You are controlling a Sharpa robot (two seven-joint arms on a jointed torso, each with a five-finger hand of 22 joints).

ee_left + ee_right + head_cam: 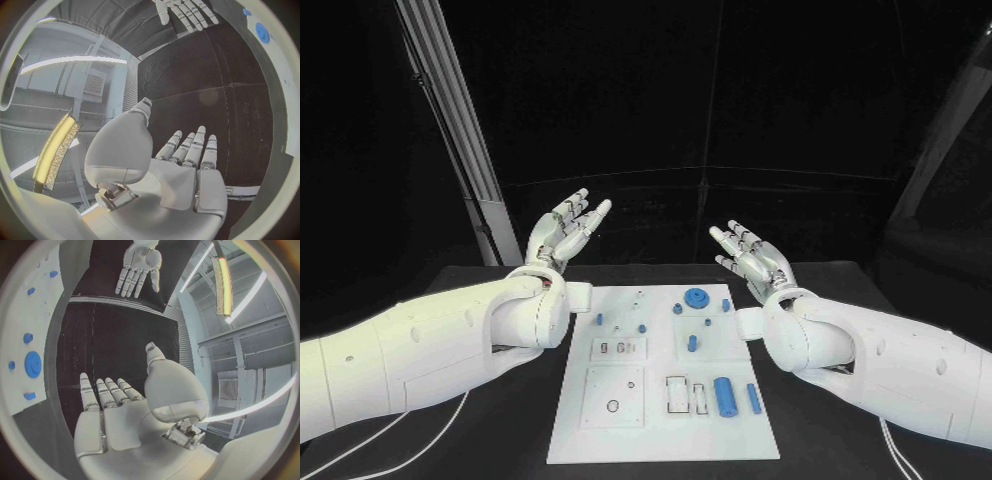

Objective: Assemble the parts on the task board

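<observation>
The white task board [661, 430] lies in the middle of the black table. Small blue parts sit on it: a round disc [695, 296] near the far edge, a thick cylinder [726, 393] and a thin rod [753, 398] toward the near right, and several small pegs [600, 321] across the far half. My left hand [567, 228] is raised above the board's far left corner, fingers spread, holding nothing. My right hand [751, 255] is raised beyond the far right corner, also spread and empty. The right wrist view shows the disc [32, 364] on the board [25, 300] beside my right hand [119, 405].
A metal post [456, 120] slants up behind the table at the far left. White cables [387, 435] trail along the table under my left arm. The left wrist view shows my left hand [187, 165] and my right hand [184, 10] against a dark backdrop.
</observation>
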